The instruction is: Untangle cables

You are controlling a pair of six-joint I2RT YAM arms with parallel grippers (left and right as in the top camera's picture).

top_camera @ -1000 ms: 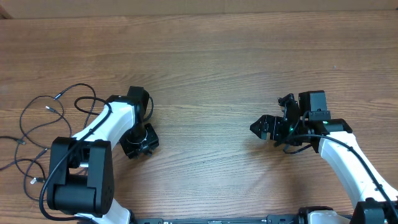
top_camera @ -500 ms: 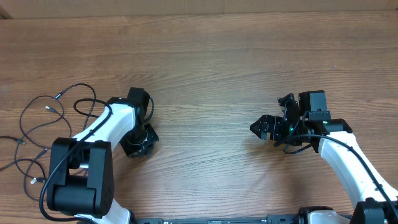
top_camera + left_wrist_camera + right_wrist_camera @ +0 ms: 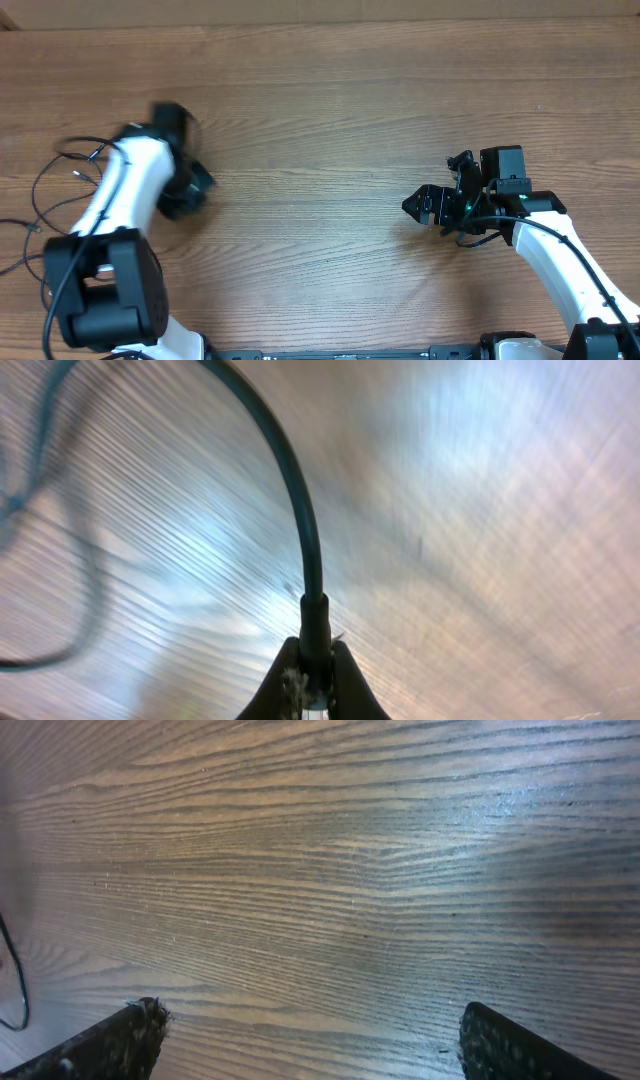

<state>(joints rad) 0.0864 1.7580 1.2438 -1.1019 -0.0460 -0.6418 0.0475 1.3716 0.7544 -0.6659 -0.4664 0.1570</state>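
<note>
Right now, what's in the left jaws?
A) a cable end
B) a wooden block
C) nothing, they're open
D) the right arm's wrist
A: in the left wrist view the left jaws are shut on the thick end of a cable, which arcs away from them.

This looks like a robotics lab or test bench rather than a home. A white-and-black left robot arm (image 3: pixel 125 185) and a matching right robot arm (image 3: pixel 560 255) rise from the near edge of a wood-grain tabletop (image 3: pixel 330 90). Each arm carries black wiring and a camera at its wrist, and thin black cables (image 3: pixel 305 530) lie loose on the wood at the left side.
</note>
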